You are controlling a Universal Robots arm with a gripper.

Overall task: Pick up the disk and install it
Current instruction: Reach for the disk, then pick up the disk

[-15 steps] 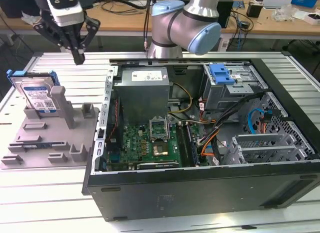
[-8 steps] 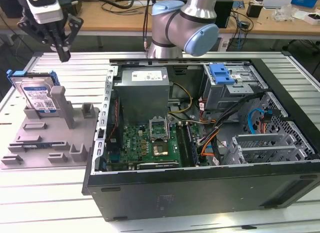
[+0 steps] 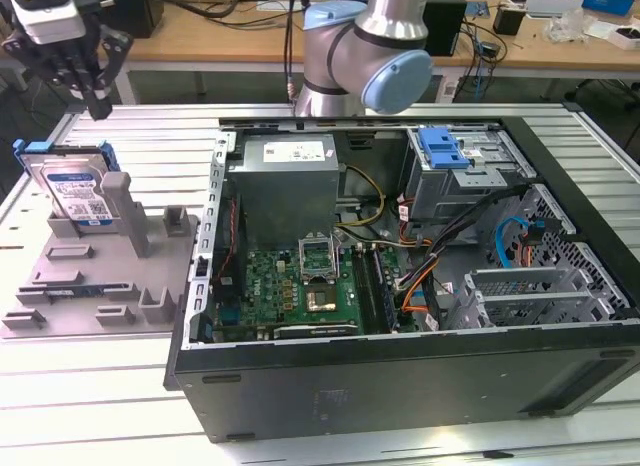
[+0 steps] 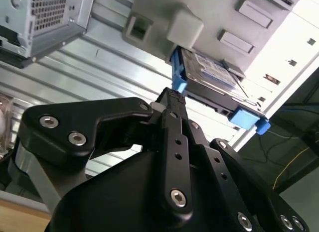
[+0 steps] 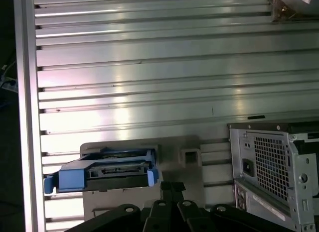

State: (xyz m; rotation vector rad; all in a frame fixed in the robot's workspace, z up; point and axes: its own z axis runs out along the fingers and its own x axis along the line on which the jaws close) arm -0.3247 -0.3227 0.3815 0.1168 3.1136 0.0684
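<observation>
Up at the upper left of the exterior view, the claw point(image 3: 97, 104) hangs above the table point(image 3: 100, 406), its fingers pinched together with nothing between them. Right below it the disk point(image 3: 75, 191) sits in the grey plastic holder point(image 3: 90, 286) on the left side of the frame, well apart from the open computer case point(image 3: 400, 386). Both wrist views catch the disk in that holder too, and the claw isn't touching it.

Open computer case point(image 3: 400, 391) (motherboard point(image 3: 285, 286) exposed), grey holder point(image 3: 90, 286), perhaps plastic.
</observation>
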